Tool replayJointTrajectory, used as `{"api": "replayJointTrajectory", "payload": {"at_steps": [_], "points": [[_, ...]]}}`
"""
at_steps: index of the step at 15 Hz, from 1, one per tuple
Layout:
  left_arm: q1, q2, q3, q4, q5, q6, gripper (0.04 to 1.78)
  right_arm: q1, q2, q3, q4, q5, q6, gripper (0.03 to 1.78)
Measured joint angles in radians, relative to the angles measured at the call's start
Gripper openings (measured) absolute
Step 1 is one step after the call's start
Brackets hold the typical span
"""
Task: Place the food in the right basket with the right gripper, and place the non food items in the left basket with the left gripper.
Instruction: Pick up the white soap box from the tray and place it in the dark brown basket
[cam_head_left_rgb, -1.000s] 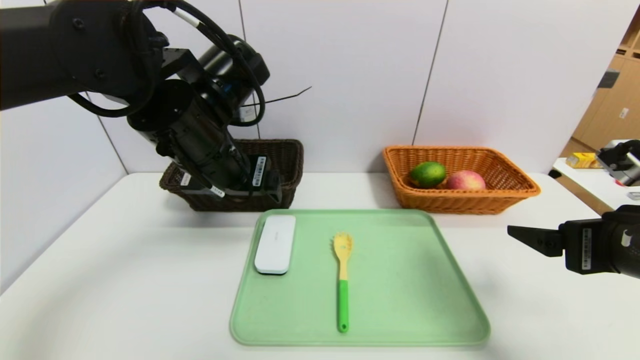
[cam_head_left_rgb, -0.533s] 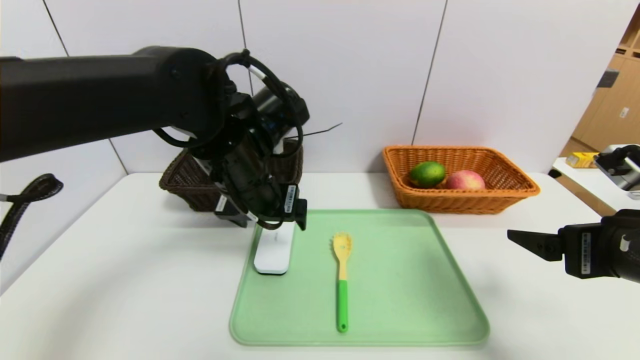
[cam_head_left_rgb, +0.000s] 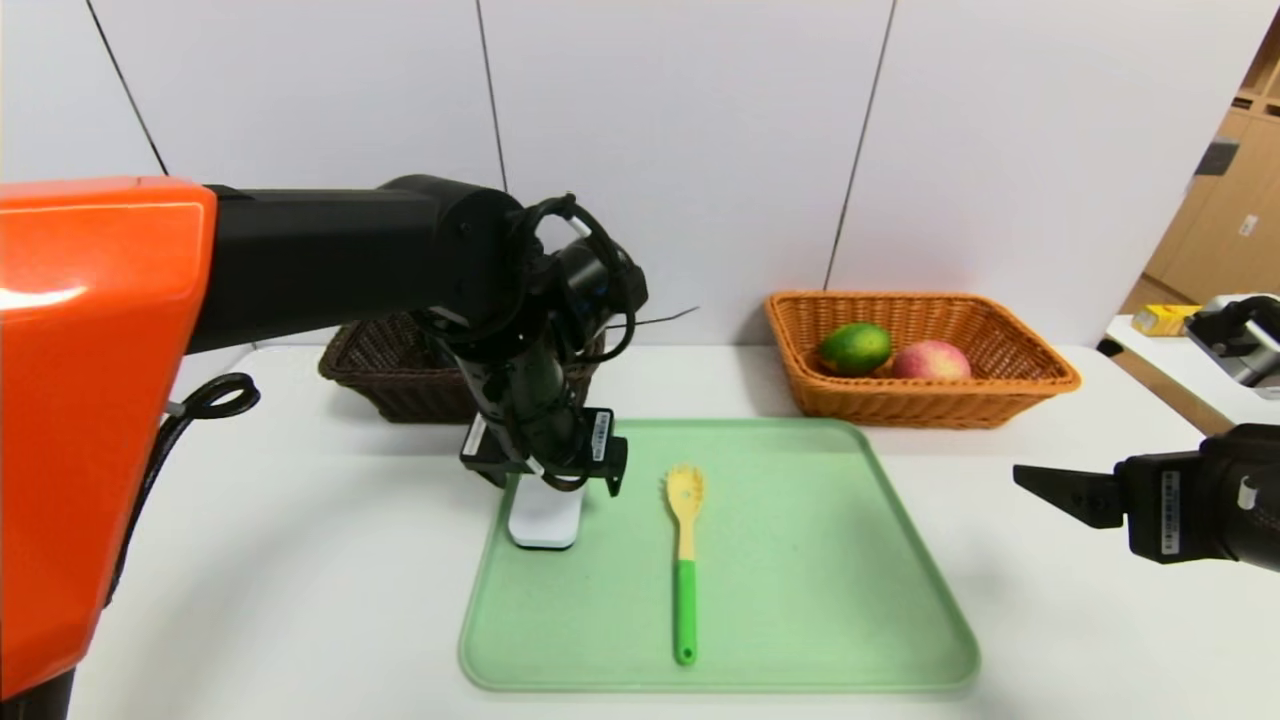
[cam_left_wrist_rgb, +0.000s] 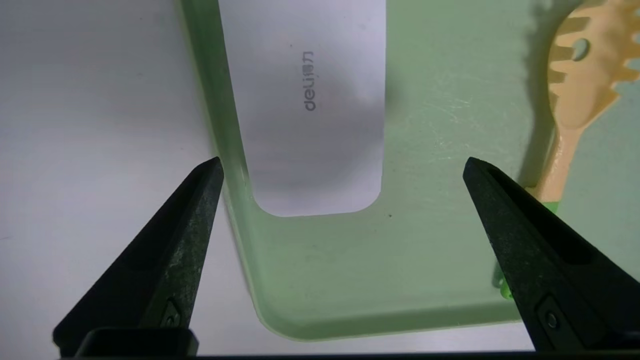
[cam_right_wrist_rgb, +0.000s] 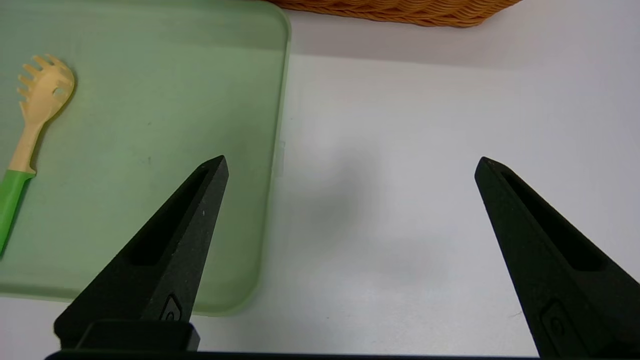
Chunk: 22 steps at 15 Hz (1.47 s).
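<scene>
A flat white case (cam_head_left_rgb: 545, 518) lies on the left part of the green tray (cam_head_left_rgb: 800, 560). My left gripper (cam_head_left_rgb: 548, 478) hangs open just above its near half; the left wrist view shows the case (cam_left_wrist_rgb: 310, 105) ahead of the spread fingers (cam_left_wrist_rgb: 195, 220). A yellow spoon with a green handle (cam_head_left_rgb: 685, 545) lies mid-tray and also shows in the left wrist view (cam_left_wrist_rgb: 575, 95) and the right wrist view (cam_right_wrist_rgb: 30, 130). The green fruit (cam_head_left_rgb: 856, 348) and the peach (cam_head_left_rgb: 931, 361) sit in the orange basket (cam_head_left_rgb: 1030, 385). The dark brown basket (cam_head_left_rgb: 395, 375) stands behind my left arm. My right gripper (cam_head_left_rgb: 1040, 487) is open and empty at the right. The soap block and pump bottle are out of view.
The tray's right edge (cam_right_wrist_rgb: 272, 165) lies beside my right gripper's finger. A side table with a yellow box (cam_head_left_rgb: 1160, 320) stands at the far right. A white wall runs behind both baskets.
My left arm has swung from over the dark brown basket toward me and down to the white case on the tray. The right arm has barely moved.
</scene>
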Motion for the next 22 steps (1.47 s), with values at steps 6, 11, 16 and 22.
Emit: {"api": "replayJointTrajectory", "payload": {"at_steps": [6,11,16,22], "points": [[0.0,0.045,-0.001,-0.026,0.07,-0.007,1.69,0.001,-0.001,0.01,0.0,0.001,-0.002,1.7],[0.0,0.061,-0.001,-0.057,0.072,-0.01,1.69,0.008,-0.009,0.026,0.001,0.0,-0.002,1.7],[0.0,0.079,-0.001,-0.06,0.071,-0.007,1.69,0.012,-0.031,0.037,0.001,0.001,-0.001,1.7],[0.003,0.106,-0.001,-0.079,0.071,-0.004,1.69,0.012,-0.05,0.048,0.0,0.002,-0.002,1.7]]}}
